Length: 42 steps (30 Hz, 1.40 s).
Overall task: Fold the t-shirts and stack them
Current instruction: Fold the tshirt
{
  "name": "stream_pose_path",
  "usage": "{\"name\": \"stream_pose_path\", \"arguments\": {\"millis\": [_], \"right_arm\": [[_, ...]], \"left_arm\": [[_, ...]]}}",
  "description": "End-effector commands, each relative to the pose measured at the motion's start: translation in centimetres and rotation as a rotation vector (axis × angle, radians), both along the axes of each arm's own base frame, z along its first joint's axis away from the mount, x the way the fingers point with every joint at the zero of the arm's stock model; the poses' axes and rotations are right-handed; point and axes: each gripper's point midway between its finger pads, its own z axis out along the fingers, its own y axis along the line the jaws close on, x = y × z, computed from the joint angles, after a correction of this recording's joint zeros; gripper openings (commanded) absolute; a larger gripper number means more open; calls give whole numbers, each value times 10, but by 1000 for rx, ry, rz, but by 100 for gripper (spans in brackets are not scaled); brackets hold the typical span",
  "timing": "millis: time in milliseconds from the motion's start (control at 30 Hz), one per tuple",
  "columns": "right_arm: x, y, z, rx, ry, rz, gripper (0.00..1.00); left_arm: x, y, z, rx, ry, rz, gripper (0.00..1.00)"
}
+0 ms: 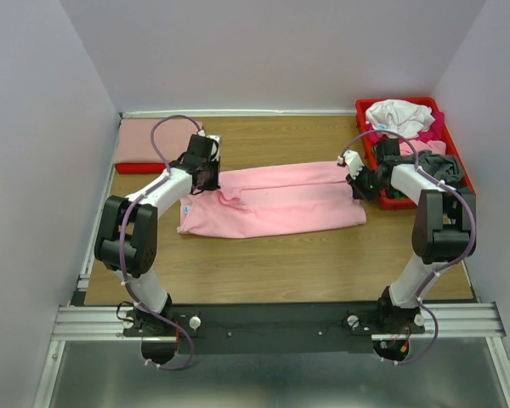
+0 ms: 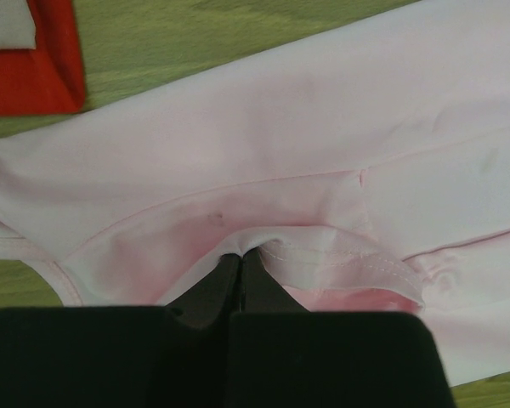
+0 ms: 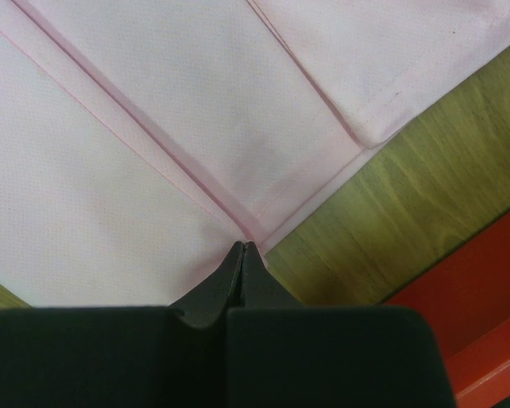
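Two arms working, two pincers, both closed on cloth.

One light pink t-shirt [image 1: 272,200] is lying stretched sideways across the middle of the tabletop [image 1: 280,263], its long edges already turned in so that it is forming a band. I am gripping it at both ends.

My left pincer [image 2: 240,255] is sitting at the left end of the band. Its fingers are pressed together and pinching a stitched seam, and the cloth is bunching up around the tips.

My right pincer [image 3: 243,246] is sitting at the right end. Its fingers are together and clamping the folded edge where two creases are meeting, just beside bare wood.

Count of other shirts:
- Far-left corner: one is lying flat, one salmon t-shirt [image 1: 153,140] folded in one red tray. Only a strip of the red tray is showing along the near edge. This shirt is lying apart from the pink band.
- Far-right corner: one red tray [image 1: 405,104] is holding a loose heap. I am counting three colours for certain: one white t-shirt [image 1: 399,115] on top at the back, one magenta t-shirt [image 1: 429,132] beside it and one grey t-shirt [image 1: 442,166] at the near end. Whether more pieces are lying underneath, I cannot tell.
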Motion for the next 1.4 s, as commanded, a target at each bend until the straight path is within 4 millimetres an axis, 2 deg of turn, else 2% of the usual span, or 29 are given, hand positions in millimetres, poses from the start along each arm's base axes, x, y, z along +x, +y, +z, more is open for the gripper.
{"name": "stream_pose_path", "arguments": {"millis": [0, 167, 433, 800, 1133, 1367], "right_arm": [[5, 1, 10, -11, -40, -3, 0], [6, 1, 6, -5, -26, -9, 0], [6, -3, 0, -24, -12, -22, 1], [5, -5, -6, -32, 4, -33, 0], [4, -5, -8, -33, 9, -38, 1], [4, -5, -9, -34, 12, -38, 0]], "left_arm": [[2, 10, -1, 29, -18, 15, 0], [2, 11, -1, 28, -21, 17, 0], [4, 11, 11, 18, -56, 20, 0], [-3, 21, 9, 18, -56, 37, 0], [2, 30, 10, 17, -62, 62, 0], [8, 29, 11, 16, -67, 62, 0]]}}
